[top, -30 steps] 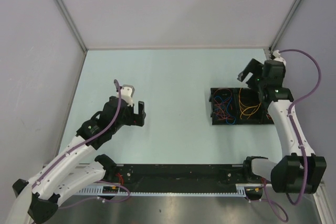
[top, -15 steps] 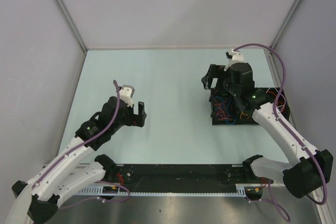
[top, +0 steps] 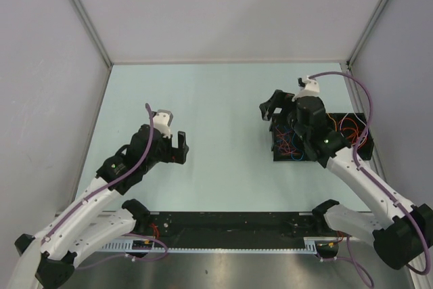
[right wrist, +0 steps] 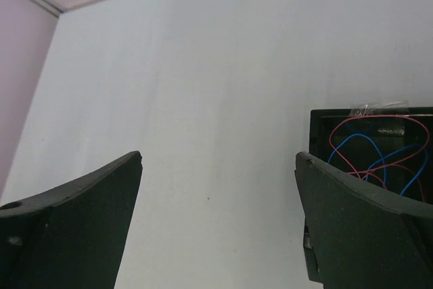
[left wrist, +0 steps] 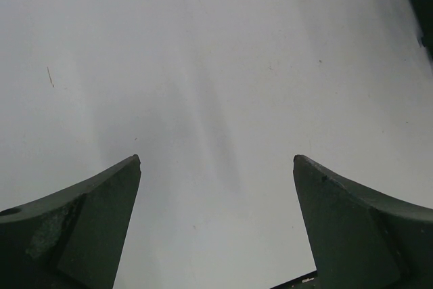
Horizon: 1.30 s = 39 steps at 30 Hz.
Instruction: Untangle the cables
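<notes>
Two arms are reaching over one pale table point(top: 223, 99). On the left, the left gripper point(top: 176, 145) is hovering above bare surface, its fingers point(left wrist: 88, 221) spread wide and gripping nothing. To the right, one black tray point(top: 278, 157) is sitting on the table, and the cables point(top: 296, 143) are lying inside it: thin red, blue and orange loops, too knotted to count. The right gripper point(top: 271, 107) is hanging just over the tray's far-left corner, its jaws also gaping apart, holding and touching nothing.
</notes>
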Each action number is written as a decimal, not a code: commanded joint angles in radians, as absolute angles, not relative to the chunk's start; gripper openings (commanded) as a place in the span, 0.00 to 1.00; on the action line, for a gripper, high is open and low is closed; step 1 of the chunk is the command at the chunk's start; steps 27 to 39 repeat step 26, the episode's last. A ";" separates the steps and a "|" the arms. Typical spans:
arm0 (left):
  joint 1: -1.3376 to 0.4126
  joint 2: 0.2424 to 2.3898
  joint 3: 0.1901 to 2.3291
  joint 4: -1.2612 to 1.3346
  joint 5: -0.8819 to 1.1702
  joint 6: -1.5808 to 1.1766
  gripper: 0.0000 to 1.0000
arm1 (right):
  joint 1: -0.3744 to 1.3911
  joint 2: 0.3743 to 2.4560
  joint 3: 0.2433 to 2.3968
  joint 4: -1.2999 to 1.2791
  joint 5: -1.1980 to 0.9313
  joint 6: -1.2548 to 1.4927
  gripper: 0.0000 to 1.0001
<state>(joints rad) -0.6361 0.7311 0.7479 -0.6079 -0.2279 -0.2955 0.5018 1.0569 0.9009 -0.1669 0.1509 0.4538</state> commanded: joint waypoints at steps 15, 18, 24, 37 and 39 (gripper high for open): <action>-0.629 0.723 0.746 -0.589 -0.219 -0.290 1.00 | 0.434 1.020 0.839 -0.055 -0.015 0.439 1.00; -0.629 0.721 0.746 -0.589 -0.219 -0.290 1.00 | 0.431 1.014 0.839 -0.054 -0.014 0.437 1.00; -0.629 0.724 0.746 -0.589 -0.219 -0.290 1.00 | 0.440 1.011 0.842 -0.040 -0.012 0.401 1.00; -0.629 0.724 0.746 -0.591 -0.219 -0.290 1.00 | 0.443 1.000 0.844 -0.049 0.000 0.403 1.00; -0.629 0.724 0.746 -0.591 -0.219 -0.290 1.00 | 0.443 1.000 0.844 -0.049 0.000 0.403 1.00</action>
